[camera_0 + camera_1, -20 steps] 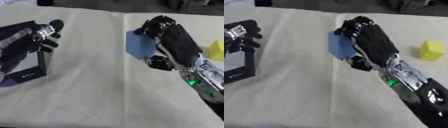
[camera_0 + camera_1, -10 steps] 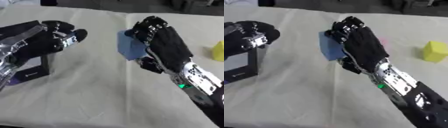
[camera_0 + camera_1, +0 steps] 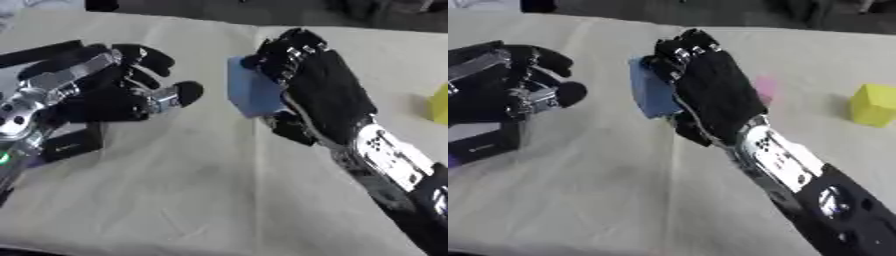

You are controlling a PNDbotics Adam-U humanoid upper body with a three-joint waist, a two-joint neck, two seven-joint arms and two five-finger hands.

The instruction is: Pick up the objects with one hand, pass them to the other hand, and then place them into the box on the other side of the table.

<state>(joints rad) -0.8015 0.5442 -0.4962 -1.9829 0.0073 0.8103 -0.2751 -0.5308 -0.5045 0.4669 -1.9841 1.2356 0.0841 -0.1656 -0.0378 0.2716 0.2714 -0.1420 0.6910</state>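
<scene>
Hands nearer now, blue block (image 3: 251, 94) within right hand (image 3: 317, 88) fingers (image 3: 282, 55).

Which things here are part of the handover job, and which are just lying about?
In the job:
right hand, curled round the blue block
left hand, open, facing it

Lying about:
black box under the left hand
yellow block
pink thing behind the right hand

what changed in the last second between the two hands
The right hand, curled on the blue block, carried it leftward toward the middle. The left hand came away from the black box and moved right, open, closing the gap. The yellow cube stayed put on the cloth.
</scene>
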